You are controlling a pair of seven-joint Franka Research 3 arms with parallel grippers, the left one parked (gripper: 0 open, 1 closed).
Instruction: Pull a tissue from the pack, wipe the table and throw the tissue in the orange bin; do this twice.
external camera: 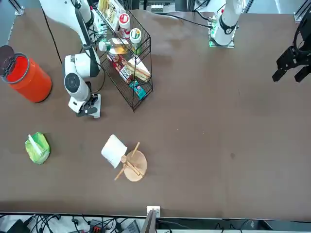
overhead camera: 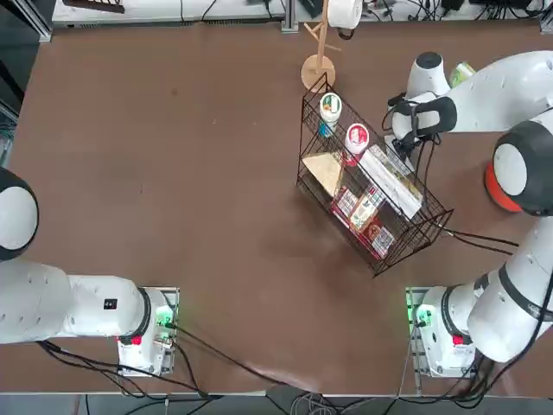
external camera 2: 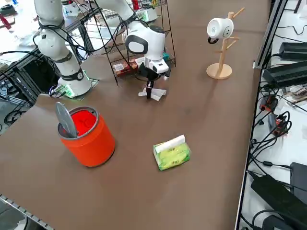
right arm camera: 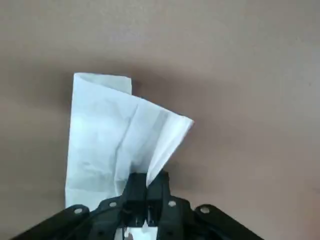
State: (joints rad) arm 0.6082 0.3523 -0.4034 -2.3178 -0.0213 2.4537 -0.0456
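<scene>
Pinching a white tissue (right arm camera: 117, 140) flat on the table (right arm camera: 240, 75) — right hand (right arm camera: 146, 197) clamped shut, fingertips half-hidden

Robot lab, cabled arm bases (overhead camera: 149, 333), power bricks (external camera 2: 288, 72)

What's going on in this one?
The right gripper is shut on a white tissue and holds it down on the table beside the black wire rack, apparently wiping. The green tissue pack lies nearby, and the orange bin stands with its lid open.
</scene>
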